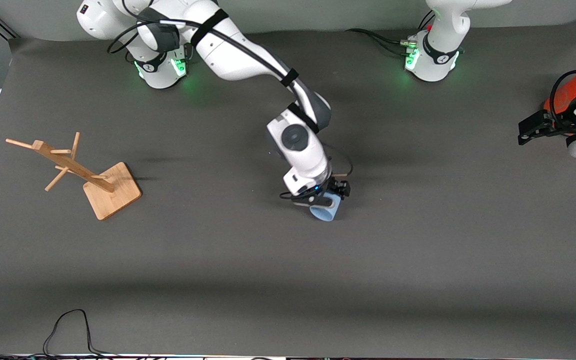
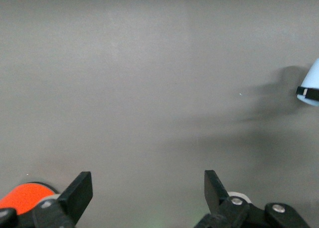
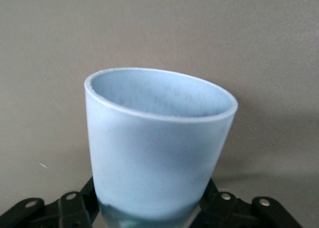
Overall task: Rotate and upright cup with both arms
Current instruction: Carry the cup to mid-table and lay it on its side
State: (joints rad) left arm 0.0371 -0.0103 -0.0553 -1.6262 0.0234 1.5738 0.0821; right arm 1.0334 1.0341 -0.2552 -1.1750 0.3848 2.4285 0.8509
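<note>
The pale blue cup [image 1: 324, 210] is at the middle of the table, tipped on its side. My right gripper [image 1: 329, 196] is shut on it near its base. In the right wrist view the cup [image 3: 154, 148] fills the middle, its open rim tilted toward the camera, with the right gripper [image 3: 152, 210] clamped on its lower body. My left gripper [image 1: 532, 130] waits open at the left arm's end of the table, nothing between its fingers. In the left wrist view the left gripper [image 2: 148, 183] stands wide over bare mat, and the cup [image 2: 312, 83] shows at the edge.
An orange-red can [image 1: 565, 99] stands by the left gripper, also seen as the can [image 2: 24, 198] beside a finger. A wooden mug tree [image 1: 90, 175] stands toward the right arm's end. A black cable [image 1: 68, 327] loops at the table's front edge.
</note>
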